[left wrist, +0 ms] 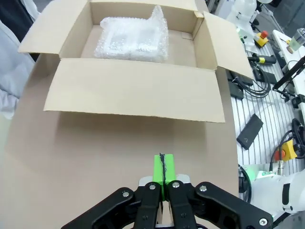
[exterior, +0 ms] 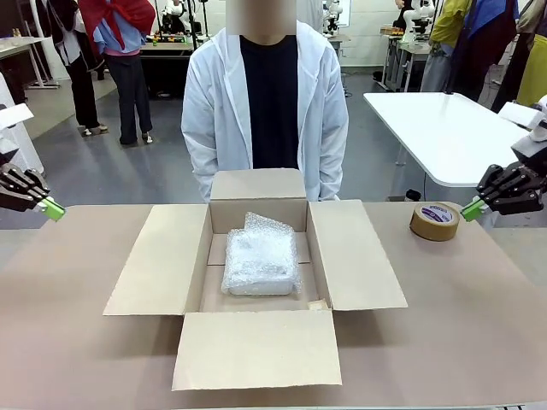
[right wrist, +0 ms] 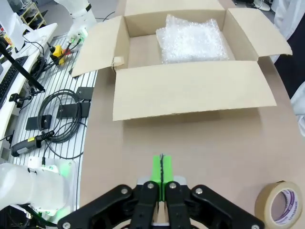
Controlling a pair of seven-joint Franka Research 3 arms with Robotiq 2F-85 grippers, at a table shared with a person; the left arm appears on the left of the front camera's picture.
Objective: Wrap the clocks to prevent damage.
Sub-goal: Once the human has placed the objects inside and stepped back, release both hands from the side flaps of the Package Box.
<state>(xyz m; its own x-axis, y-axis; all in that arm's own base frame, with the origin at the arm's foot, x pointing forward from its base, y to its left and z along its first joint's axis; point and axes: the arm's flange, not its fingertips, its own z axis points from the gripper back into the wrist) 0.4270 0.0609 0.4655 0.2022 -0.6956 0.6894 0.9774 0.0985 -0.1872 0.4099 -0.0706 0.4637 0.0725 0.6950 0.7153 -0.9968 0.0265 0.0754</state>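
Note:
The clocks [exterior: 260,263] lie as one whitish lumpy bundle of bubble wrap on the floor of the open cardboard carton [exterior: 359,256] in the middle of the table. The bundle [left wrist: 133,40] shows in the left wrist view, and the same bundle [right wrist: 193,39] in the right wrist view. My left gripper [exterior: 53,208] hangs shut and empty over the table's left edge, well clear of the carton. Over the right edge my right gripper [exterior: 472,210] is shut and empty too, close to the tape roll. Green pads [left wrist: 162,168] press together, as do the right pads [right wrist: 161,168].
A brown tape roll [exterior: 435,220] lies flat right of the carton, also seen as the roll [right wrist: 280,205]. All the carton flaps [exterior: 256,348] lie spread outward. A person in a white coat [exterior: 214,111] stands behind the far edge. Cables and devices [right wrist: 57,114] lie beside the table.

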